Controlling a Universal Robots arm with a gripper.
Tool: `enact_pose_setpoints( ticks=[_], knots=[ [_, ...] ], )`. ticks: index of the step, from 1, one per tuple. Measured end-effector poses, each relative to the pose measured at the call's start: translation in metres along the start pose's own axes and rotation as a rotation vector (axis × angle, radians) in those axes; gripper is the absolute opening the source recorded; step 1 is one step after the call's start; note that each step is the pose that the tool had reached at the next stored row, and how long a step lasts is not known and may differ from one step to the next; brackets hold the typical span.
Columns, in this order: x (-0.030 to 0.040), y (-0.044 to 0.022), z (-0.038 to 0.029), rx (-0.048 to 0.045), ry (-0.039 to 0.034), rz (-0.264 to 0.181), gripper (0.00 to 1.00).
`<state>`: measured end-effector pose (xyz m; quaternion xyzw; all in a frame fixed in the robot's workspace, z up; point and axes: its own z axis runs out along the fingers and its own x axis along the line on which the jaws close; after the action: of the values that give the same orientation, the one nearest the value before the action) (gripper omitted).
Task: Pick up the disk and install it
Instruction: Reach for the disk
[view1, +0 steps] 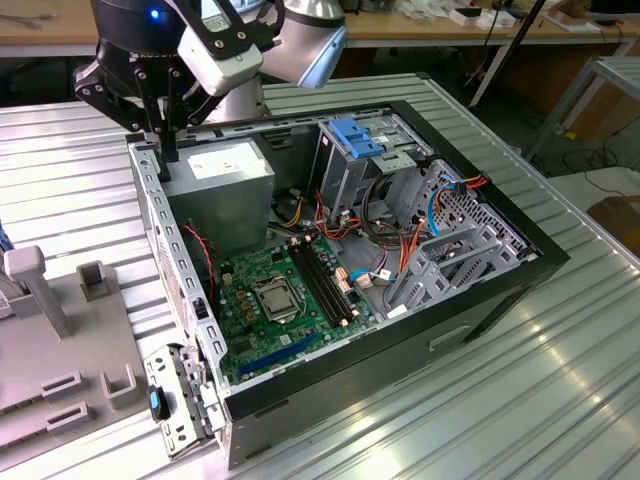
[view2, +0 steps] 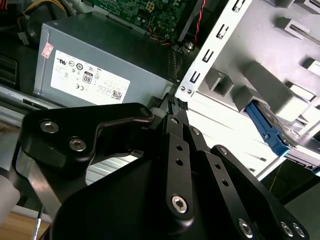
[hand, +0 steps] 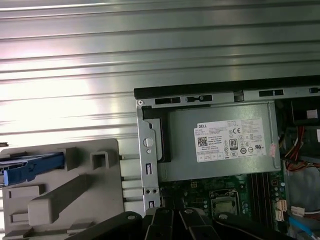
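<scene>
Exterior view first: your gripper (view1: 165, 140) hangs over the far corner of the open computer case (view1: 450, 335), on the exterior view's left, just beside the grey power supply (view1: 220, 175). In the second wrist view the fingers (view2: 172, 112) look closed tip to tip with nothing between them, so you are carrying nothing.

The disk (hand: 32, 167) is not in the case. In both wrist views it sits in the grey holding fixture (hand: 75, 200) that stands on the ribbed table (view1: 500, 420) outside the case wall, with its blue carrier (view2: 272, 129) showing along one edge. It is apart from the gripper, with the perforated case wall between them.

By my reading you are in the pick-up step, at the approach, with no contact made. Reaching the disk calls for clearing that wall and moving off toward the exterior view's left. It also calls for jaws parted wide enough to take the carrier and a tool squared to the disk's edges, not its labelled face.

The install side looks untouched. The drive cage (view1: 345, 175) with its fixed blue bracket (view1: 355, 135) stands at the far side of the case, among loose cables (view1: 400, 250) that could snag a careless entry.
</scene>
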<state>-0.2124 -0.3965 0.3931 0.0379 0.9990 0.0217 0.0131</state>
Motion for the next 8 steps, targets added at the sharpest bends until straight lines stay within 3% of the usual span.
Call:
enact_pose_setpoints(
  ticks=[8],
  knots=[
    [0.0115, 0.0245, 0.0019, 0.0, 0.0, 0.0, 0.11]
  ],
)
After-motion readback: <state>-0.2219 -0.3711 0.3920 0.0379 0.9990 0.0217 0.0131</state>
